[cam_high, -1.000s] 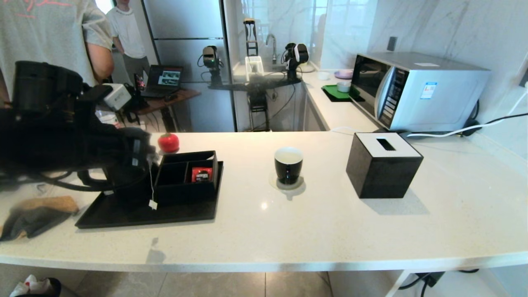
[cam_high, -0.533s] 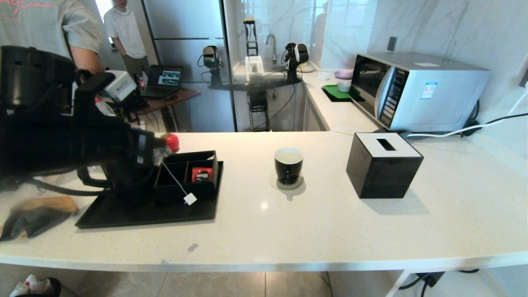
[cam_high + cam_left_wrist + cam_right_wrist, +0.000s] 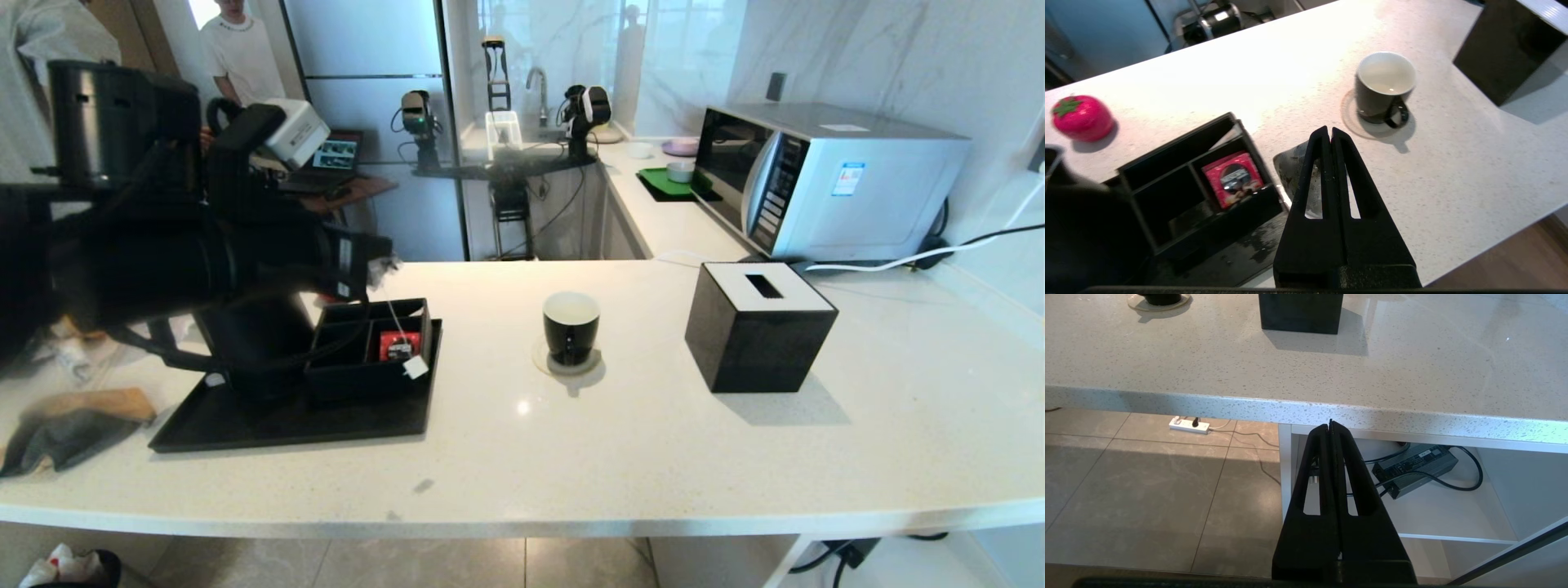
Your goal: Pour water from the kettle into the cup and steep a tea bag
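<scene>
Black and near-horizontal, my left arm reaches across the tray (image 3: 245,425) at the bench's left, its left gripper (image 3: 377,265) raised above the compartment box (image 3: 367,347). Its fingers (image 3: 1331,163) are clenched on the tea bag (image 3: 1290,171), the greyish pouch pinched at their tips; the string and white tag (image 3: 415,367) dangle over the box, beside the red sachet (image 3: 399,345). I see the cup (image 3: 571,325) standing apart to the right on a clear coaster (image 3: 569,367). The kettle (image 3: 257,343) stands on the tray beneath my arm. My right gripper (image 3: 1331,426) is parked in front of the bench (image 3: 1331,367) edge, above table height, fingers pressed together, holding nothing.
</scene>
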Controlling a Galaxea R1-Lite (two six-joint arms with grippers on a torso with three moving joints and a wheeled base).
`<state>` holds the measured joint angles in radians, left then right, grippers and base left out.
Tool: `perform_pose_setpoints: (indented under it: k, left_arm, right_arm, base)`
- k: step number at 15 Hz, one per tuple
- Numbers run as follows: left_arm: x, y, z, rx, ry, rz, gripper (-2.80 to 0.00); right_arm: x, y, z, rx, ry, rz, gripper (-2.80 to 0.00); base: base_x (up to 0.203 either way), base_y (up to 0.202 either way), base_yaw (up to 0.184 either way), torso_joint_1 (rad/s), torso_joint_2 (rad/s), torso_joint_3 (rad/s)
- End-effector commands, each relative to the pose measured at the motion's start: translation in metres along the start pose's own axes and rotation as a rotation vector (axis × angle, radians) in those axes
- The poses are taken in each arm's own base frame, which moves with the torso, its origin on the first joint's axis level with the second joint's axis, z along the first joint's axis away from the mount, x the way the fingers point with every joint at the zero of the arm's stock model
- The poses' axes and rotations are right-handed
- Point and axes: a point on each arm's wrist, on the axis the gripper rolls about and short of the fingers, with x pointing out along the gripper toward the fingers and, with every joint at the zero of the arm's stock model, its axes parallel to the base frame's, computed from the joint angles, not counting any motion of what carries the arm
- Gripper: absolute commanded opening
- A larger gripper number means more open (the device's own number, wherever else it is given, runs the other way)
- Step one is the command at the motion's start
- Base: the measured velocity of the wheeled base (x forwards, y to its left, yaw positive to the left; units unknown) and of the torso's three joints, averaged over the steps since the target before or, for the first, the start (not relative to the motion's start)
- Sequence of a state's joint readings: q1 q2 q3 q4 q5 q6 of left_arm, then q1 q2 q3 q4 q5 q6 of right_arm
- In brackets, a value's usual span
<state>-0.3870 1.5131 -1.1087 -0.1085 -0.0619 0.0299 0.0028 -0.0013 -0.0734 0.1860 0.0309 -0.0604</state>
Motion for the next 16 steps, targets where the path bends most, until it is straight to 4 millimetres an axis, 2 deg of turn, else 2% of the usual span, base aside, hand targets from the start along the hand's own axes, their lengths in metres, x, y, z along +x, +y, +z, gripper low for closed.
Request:
perform_pose_setpoints:
  k: [1, 5, 9, 13, 16]
  left_arm:
    - [0.007, -0.008, -0.002, 0.009, 0.014, -0.031, -2.8]
    - [0.013, -0.023, 0.011, 0.026, -0.037, -0.08, -2.8]
    - [0.02, -0.025, 0.021, 0.03, -0.117, -0.09, -2.8]
    - [0.02, -0.025, 0.02, 0.03, -0.118, -0.094, -2.8]
    - [0.023, -0.03, 0.019, 0.032, -0.11, -0.11, -2.8]
  right_arm:
    - [0.0, 0.0, 0.0, 0.001, 0.002, 0.002, -2.8]
    - [0.0, 0.0, 0.0, -0.006, 0.001, 0.0, -2.8]
    - [0.001, 0.0, 0.001, -0.079, -0.011, 0.0, -2.8]
    - [-0.005, -0.001, 0.024, -0.082, -0.087, 0.002, -2.8]
    - [0.002, -0.003, 0.055, -0.082, -0.068, 0.025, -2.8]
  base:
    - [0.0, 0.0, 0.0, 0.0, 0.0, 0.0]
    - [0.0, 0.0, 0.0, 0.0, 0.0, 0.0]
    - [0.0, 0.0, 0.0, 0.0, 0.0, 0.0]
    - [0.0, 0.0, 0.0, 0.0, 0.0, 0.0]
    - [0.0, 0.0, 0.0, 0.0, 0.0, 0.0]
